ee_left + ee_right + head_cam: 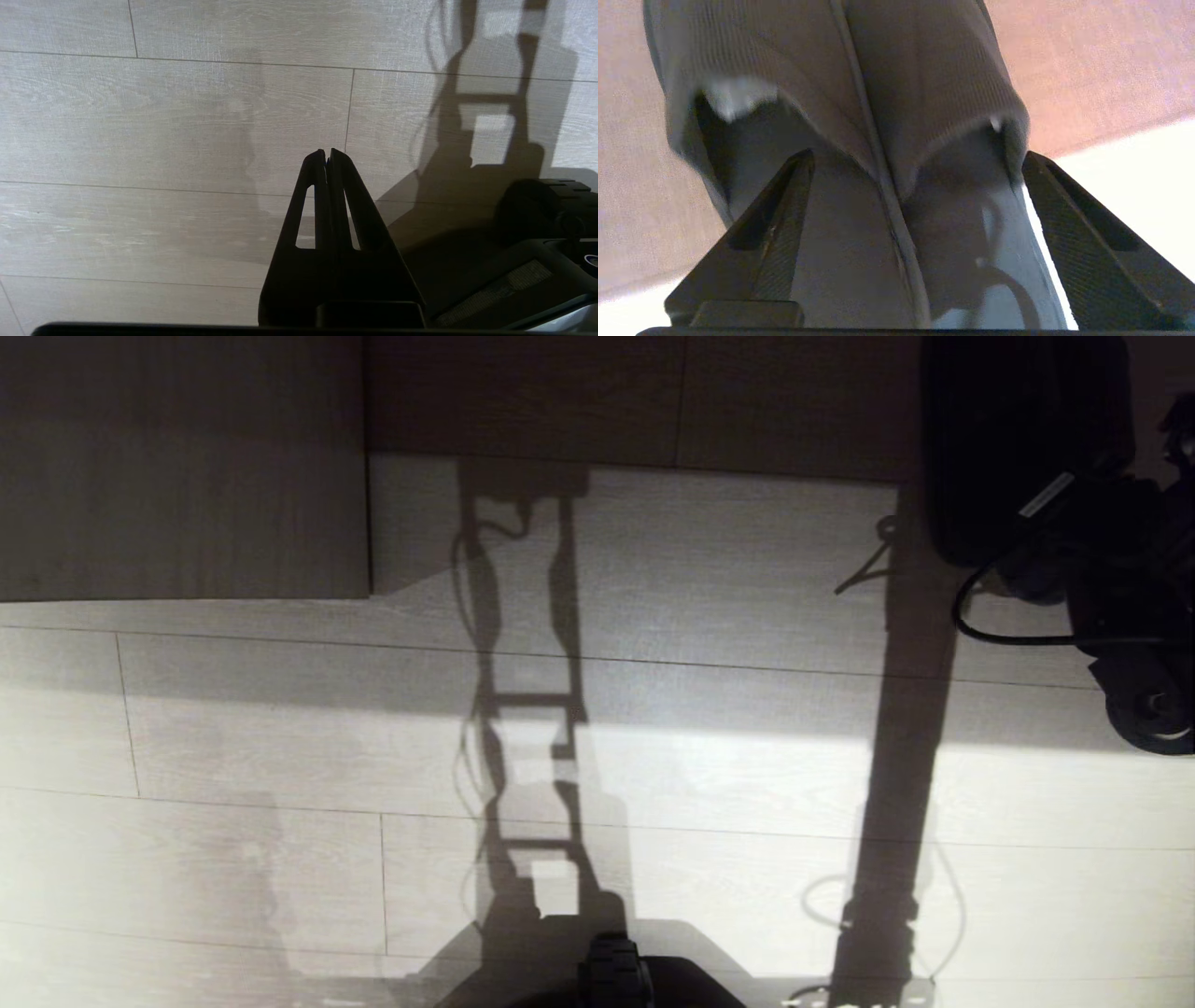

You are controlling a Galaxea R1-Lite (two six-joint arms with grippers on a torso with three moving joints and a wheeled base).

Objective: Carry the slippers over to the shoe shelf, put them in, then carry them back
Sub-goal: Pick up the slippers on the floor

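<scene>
The slippers (878, 84), a dark grey fabric pair, lie side by side with their toes pointing away from my right gripper (917, 154). Its jaws stand open, one on each outer side of the pair's heels, and a bright gap shows beside one finger (1069, 224). In the head view the slippers (1018, 439) are a dark mass at the top right, with my right arm (1120, 579) partly in front of them. They rest mostly on the shaded brown board of the shoe shelf (607, 401). My left gripper (325, 151) hangs shut and empty over the floor.
A wooden panel (177, 467) juts out at the top left of the head view. Pale plank floor (280, 728) lies before me, crossed by the robot's shadow. A black cable (990, 630) loops off the right arm. My base (611, 975) shows at the bottom edge.
</scene>
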